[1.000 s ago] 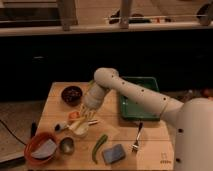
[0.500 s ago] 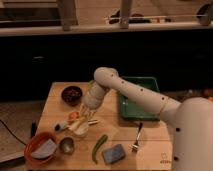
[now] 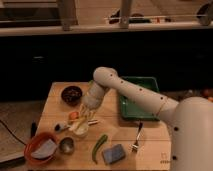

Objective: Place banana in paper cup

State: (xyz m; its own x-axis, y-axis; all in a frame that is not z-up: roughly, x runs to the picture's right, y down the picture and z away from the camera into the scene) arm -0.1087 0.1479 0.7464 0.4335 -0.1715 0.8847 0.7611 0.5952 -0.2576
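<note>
The pale paper cup (image 3: 80,132) stands on the wooden table (image 3: 150,150), left of centre. A yellowish banana (image 3: 83,121) sits at the cup's mouth, partly inside it and leaning up toward the right. My gripper (image 3: 89,108) is at the end of the white arm, directly above the cup and against the top of the banana. The arm reaches in from the right.
A green tray (image 3: 138,98) lies at the back right. A dark bowl (image 3: 71,94) is at the back left, an orange bowl (image 3: 40,148) at the front left, a metal cup (image 3: 66,145) beside it. A green pepper (image 3: 99,147), a blue sponge (image 3: 114,153) and a fork (image 3: 136,138) lie in front.
The arm and gripper stay over the cup with only a slight shift. The banana stays at the cup's mouth.
</note>
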